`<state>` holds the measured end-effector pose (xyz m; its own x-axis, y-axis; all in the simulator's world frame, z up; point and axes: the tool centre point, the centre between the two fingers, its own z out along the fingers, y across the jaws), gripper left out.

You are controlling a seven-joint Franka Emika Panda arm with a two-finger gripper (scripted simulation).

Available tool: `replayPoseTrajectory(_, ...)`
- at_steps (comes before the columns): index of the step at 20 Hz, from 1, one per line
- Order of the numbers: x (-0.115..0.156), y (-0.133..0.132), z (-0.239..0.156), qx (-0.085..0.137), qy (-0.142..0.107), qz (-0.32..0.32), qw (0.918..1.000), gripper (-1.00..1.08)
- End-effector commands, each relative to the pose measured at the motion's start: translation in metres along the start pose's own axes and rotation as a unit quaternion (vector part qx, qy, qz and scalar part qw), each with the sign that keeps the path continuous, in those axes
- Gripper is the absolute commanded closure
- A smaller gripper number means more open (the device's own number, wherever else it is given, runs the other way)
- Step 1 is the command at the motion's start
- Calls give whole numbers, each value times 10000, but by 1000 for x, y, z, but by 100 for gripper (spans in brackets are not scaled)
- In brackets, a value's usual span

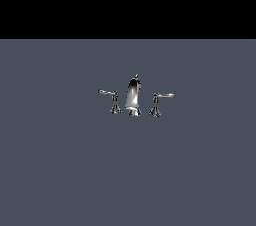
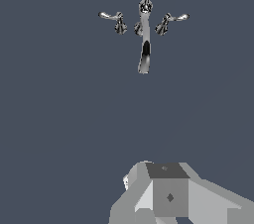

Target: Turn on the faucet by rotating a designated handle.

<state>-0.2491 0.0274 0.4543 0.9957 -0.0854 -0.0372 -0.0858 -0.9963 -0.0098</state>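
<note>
Chrome faucet [image 1: 133,97] at centre of exterior frame on bare grey floor [image 1: 60,170], target handle [image 1: 111,99] left of spout [image 1: 133,95], twin handle [image 1: 160,101] right, both within reach; gripper [image 2: 171,196] low in wrist frame, well apart, opening indiscernible, nothing held.

Hand [image 2: 171,196] cut off by wrist-view edge; fingers unseen.

Plain grey floor [image 1: 60,170] — black backdrop [image 1: 128,0]
</note>
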Motion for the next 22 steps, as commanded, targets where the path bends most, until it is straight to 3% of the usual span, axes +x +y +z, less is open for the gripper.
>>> replayPoseTrajectory(1,4,-8,8,4,2,190,9998,108)
replayPoseTrajectory(11,33,-49,53,28,20,1210,9927,108)
replayPoseTrajectory(22,76,-89,105,61,38,2363,9717,108)
